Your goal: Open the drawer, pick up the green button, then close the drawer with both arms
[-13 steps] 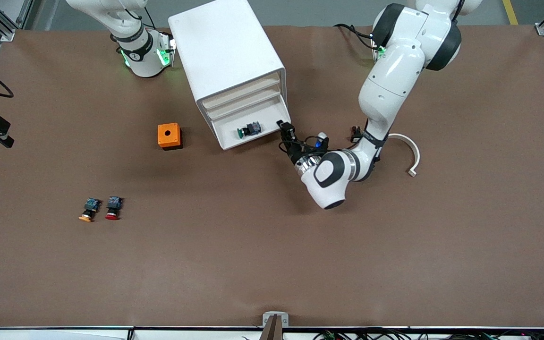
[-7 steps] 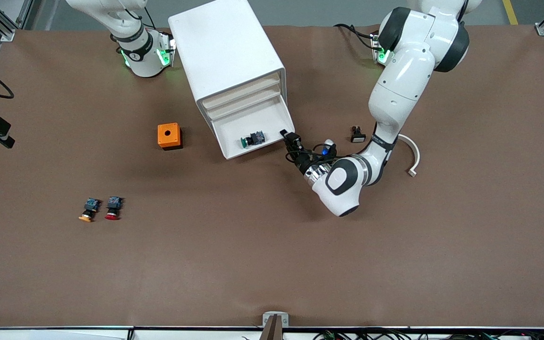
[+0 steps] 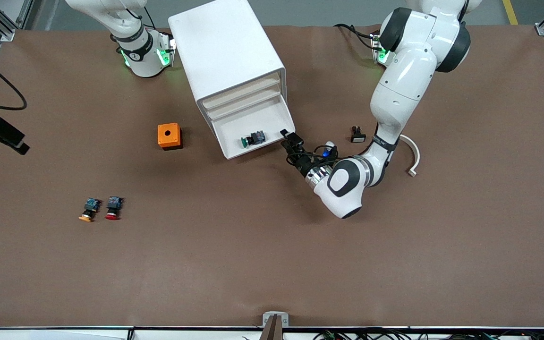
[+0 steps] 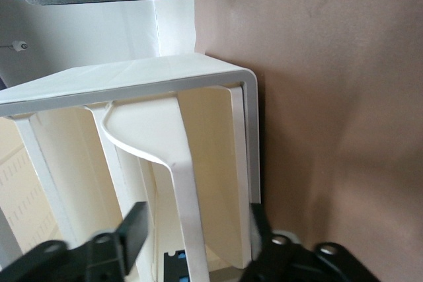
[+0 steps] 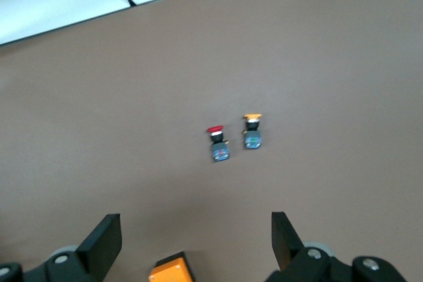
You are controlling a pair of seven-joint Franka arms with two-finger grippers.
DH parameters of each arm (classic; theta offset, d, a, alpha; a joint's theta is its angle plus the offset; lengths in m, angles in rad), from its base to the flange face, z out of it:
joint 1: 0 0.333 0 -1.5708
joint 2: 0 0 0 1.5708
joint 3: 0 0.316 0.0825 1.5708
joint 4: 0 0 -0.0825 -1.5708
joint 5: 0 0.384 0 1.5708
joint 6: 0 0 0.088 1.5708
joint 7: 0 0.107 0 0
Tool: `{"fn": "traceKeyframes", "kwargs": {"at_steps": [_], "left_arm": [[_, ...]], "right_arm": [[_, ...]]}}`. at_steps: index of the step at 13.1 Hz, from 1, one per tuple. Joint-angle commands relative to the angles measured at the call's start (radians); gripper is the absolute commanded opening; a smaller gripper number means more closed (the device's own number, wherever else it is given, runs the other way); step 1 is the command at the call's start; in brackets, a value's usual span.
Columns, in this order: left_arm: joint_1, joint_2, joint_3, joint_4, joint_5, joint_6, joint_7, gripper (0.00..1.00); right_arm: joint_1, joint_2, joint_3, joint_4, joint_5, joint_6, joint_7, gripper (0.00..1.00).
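Two arms work the table: at the frame's left edge the right gripper (image 5: 192, 239) is moving, jaws spread wide. Centre frame, the green-capped button (image 3: 253, 139) lies in the pulled-out drawer (image 3: 272, 118), just beside the left gripper (image 3: 290, 140), whose parted fingers (image 4: 135, 229) straddle the drawer's front corner.

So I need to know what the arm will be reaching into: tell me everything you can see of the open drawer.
The drawer is a shallow white tray, plastic by its look, pulled out of the white cabinet as its third front of four. It lies level and holds the green-capped button on its floor. Its front wall has a curved finger notch, and the left claw straddles that wall with fingers apart.
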Motion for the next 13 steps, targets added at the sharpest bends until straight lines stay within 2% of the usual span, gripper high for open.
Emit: {"fn": "traceKeyframes", "kwargs": {"at_steps": [1, 4, 6, 9, 11, 13], "left_arm": [[0.018, -0.023, 0.004, 0.000, -0.010, -0.007, 0.040, 1.00], [0.047, -0.023, -0.001, 0.001, -0.010, -0.036, 0.172, 1.00], [0.049, -0.048, 0.004, 0.013, 0.009, -0.053, 0.330, 1.00], [0.049, -0.074, -0.002, 0.015, 0.159, -0.062, 0.664, 1.00], [0.044, -0.089, 0.005, 0.032, 0.242, -0.061, 0.915, 1.00], [0.038, -0.095, 0.005, 0.094, 0.323, -0.050, 1.069, 1.00]], "right_arm": [[0.087, 0.083, -0.005, 0.013, -0.017, -0.002, 0.139, 1.00], [0.132, 0.143, -0.005, 0.018, -0.023, 0.009, 0.224, 1.00], [0.169, 0.171, -0.004, 0.019, -0.055, 0.020, 0.294, 1.00], [0.258, 0.203, -0.004, 0.010, -0.101, 0.010, 0.414, 1.00], [0.294, 0.207, -0.002, 0.009, -0.075, -0.034, 0.521, 1.00], [0.350, 0.224, -0.002, 0.001, -0.060, -0.037, 0.653, 1.00]]}}
